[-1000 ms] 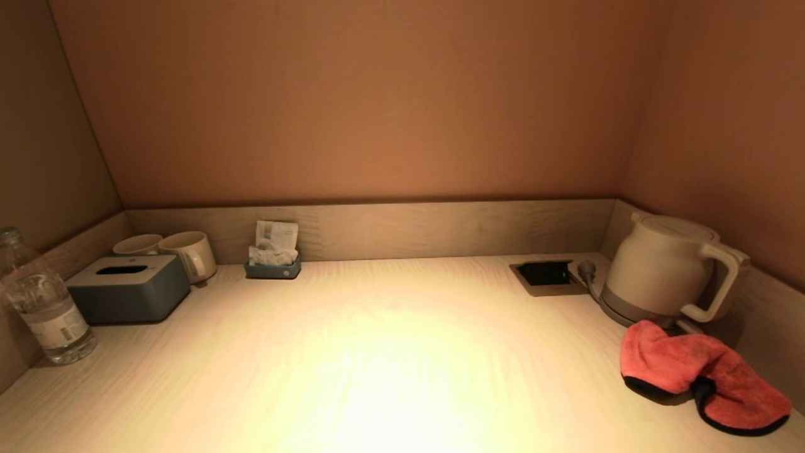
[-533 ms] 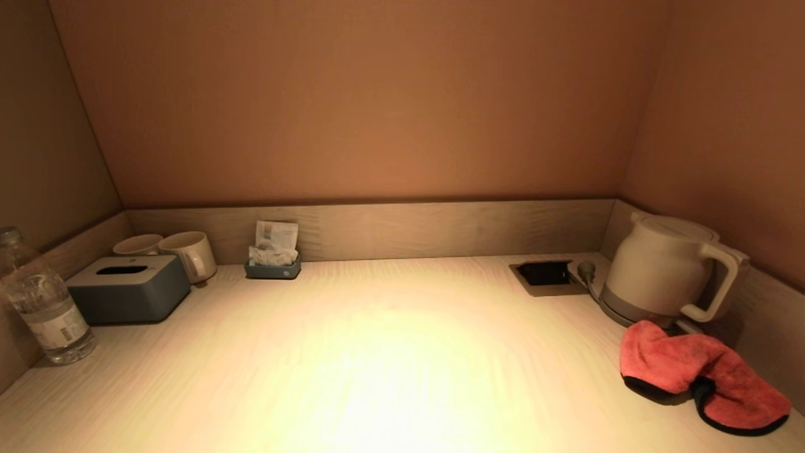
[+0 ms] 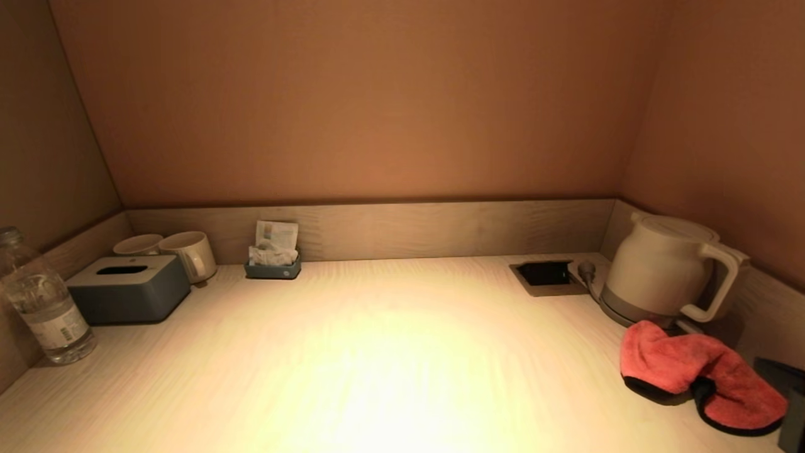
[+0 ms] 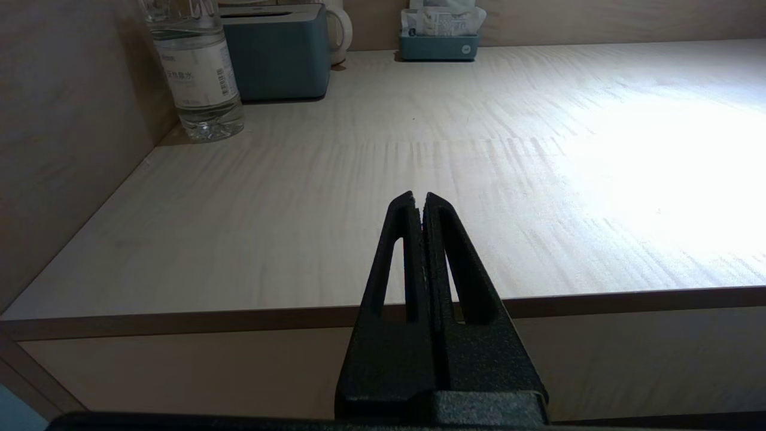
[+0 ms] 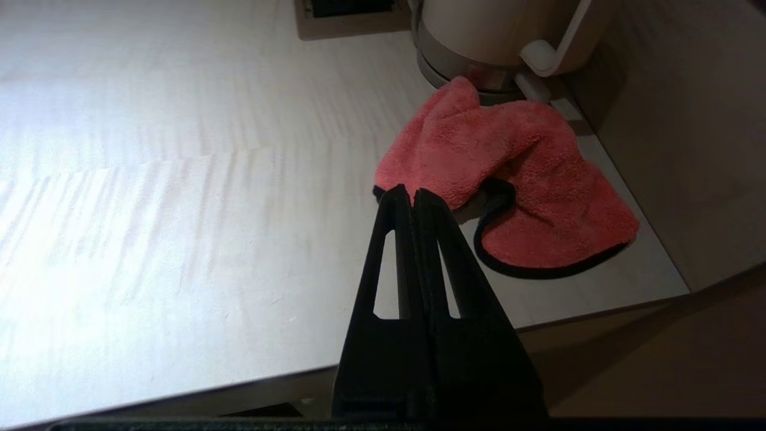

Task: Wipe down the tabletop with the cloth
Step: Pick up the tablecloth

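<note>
Tabletop (image 3: 390, 352): pale wood-grain counter in a walled niche, brightly lit at the middle. No wiping is under way.

Cloth (image 3: 692, 371): red, dark-edged, rumpled in a loose heap at the near right of the tabletop, its far edge touching or just beside the base of the kettle (image 3: 666, 270). Nothing holds it.

Right gripper (image 5: 414, 197): fingers pressed together, empty. In its wrist view the tips sit above the near right part of the counter, close to the cloth's near-left edge; they are well above the fabric, not touching it. A dark part of this arm shows at the near right corner of the head view.

Left gripper (image 4: 418, 200): fingers closed on nothing, parked off the near left edge of the counter, pointing toward the far side.

Other items: water bottle (image 3: 44, 308) at near left; grey tissue box (image 3: 129, 288) behind it; two cups (image 3: 188, 251) at far left; small tray of sachets (image 3: 272, 258) against the back wall; recessed socket (image 3: 546, 274) left of the kettle.

Step in hand, by judgement: the approach to the cloth, before any pick-up.

Next move calls for: the right fingers to part, descend onto a raised fold and pinch it firmly, keeping clear of the kettle and its cord so the cloth lifts free.
</note>
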Controlling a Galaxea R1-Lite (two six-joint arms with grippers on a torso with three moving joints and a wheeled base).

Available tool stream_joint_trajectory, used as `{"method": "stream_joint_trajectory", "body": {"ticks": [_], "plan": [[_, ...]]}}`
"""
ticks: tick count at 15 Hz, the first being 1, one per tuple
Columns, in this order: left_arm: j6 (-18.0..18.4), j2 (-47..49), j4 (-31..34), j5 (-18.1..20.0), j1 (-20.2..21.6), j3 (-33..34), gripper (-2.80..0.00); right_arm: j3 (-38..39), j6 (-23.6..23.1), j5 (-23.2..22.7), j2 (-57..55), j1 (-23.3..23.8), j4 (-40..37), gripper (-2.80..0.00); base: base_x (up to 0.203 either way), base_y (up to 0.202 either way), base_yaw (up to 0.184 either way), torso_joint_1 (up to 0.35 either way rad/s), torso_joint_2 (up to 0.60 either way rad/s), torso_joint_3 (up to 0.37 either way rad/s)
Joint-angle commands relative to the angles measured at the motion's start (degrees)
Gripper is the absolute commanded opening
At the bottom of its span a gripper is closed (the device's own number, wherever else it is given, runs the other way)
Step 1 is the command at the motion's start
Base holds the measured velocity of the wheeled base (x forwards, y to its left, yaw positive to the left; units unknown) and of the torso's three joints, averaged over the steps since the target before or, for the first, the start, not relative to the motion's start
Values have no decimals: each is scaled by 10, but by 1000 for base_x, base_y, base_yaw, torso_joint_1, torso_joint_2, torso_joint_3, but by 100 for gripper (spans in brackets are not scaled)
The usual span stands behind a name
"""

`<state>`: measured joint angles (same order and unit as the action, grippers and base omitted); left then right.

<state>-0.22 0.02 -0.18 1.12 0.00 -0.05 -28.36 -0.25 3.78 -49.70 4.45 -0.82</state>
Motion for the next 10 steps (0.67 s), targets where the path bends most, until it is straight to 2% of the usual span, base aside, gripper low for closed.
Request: {"method": "stream_joint_trajectory", "body": {"ticks": [1, 4, 5, 6, 7, 10], "plan": [[0, 1, 0, 0, -1, 0, -280, -29, 6, 4, -170, 36, 44, -280, 0, 0, 0, 0, 0, 0], [0, 0, 0, 0, -1, 0, -280, -72, 12, 0, -336, 114, 135, -280, 0, 0, 0, 0, 0, 0], [0, 1, 0, 0, -1, 0, -280, -83, 13, -16, -367, 146, 166, -280, 0, 0, 0, 0, 0, 0], [0, 0, 0, 0, 0, 0, -280, -93, 15, -35, -378, 161, 189, -280, 0, 0, 0, 0, 0, 0], [0, 1, -1, 0, 0, 0, -280, -94, 16, -71, -380, 171, 179, -280, 0, 0, 0, 0, 0, 0], [0, 1, 0, 0, 0, 0, -280, -101, 17, -77, -382, 175, 163, -280, 0, 0, 0, 0, 0, 0]]}}
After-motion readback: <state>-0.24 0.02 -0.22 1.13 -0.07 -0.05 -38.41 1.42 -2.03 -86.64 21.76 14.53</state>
